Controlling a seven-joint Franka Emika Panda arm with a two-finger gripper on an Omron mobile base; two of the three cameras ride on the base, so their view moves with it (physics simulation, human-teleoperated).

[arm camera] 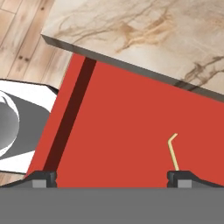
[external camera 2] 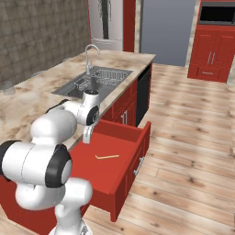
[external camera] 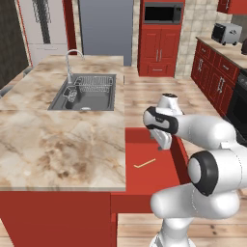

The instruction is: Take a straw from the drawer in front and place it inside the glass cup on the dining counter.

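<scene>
The red drawer (external camera: 157,179) (external camera 2: 117,176) (arm camera: 122,118) stands pulled out from under the dining counter (external camera: 58,144) (external camera 2: 27,108) (arm camera: 144,30). On its floor lies the straw (external camera: 144,163) (external camera 2: 107,157) (arm camera: 173,151), thin and pale tan with one bent end. My gripper (external camera: 161,143) (external camera 2: 87,134) (arm camera: 111,178) hangs open above the drawer's back part, nothing between its fingers, and the straw lies in front of it near one fingertip (arm camera: 179,177). A small clear shape at the counter's far left edge may be the glass cup (external camera 2: 7,87).
A steel sink (external camera: 87,94) (external camera 2: 94,80) with faucet (external camera: 72,60) (external camera 2: 90,54) sits further along the counter. Red cabinets, a toaster (external camera: 226,33) and a black stove (external camera: 240,103) line the right wall. Wood floor (external camera 2: 193,137) lies right of the drawer.
</scene>
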